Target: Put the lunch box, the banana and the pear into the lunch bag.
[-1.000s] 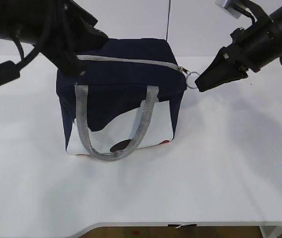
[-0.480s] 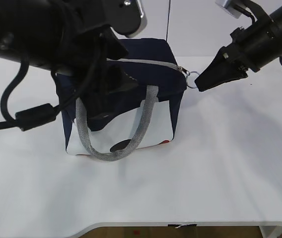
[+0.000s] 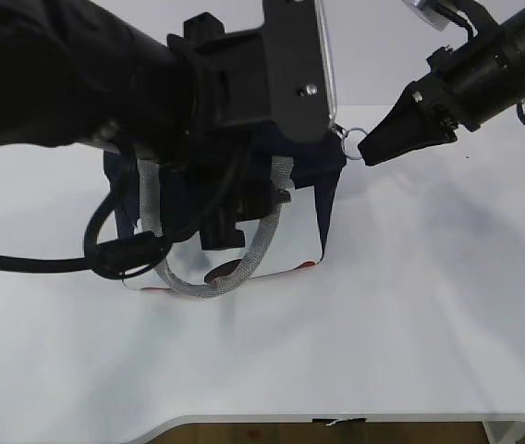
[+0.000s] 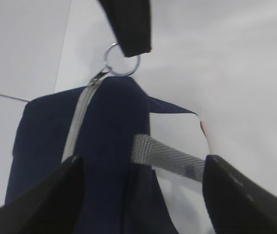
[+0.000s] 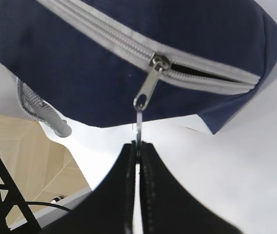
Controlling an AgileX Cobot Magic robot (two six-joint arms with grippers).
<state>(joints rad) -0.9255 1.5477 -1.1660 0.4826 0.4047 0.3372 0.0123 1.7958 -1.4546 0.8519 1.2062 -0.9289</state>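
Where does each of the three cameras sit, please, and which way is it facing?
Exterior: in front, raised, slanting down at the table and bag; both arms show, the left one filling the foreground.
Left wrist: above the bag, looking along its zipper to the ring; both finger tips of the open left hand frame the bottom.
Right wrist: beside the bag's end, facing the slider; the right hand is shut on the ring.
Shared: all three show the bag, ring and right hand.

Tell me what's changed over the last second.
The left arm swung in across the bag, its pincer opening wide above the top. The right pincer stayed shut on the ring pull; the bag hasn't moved.
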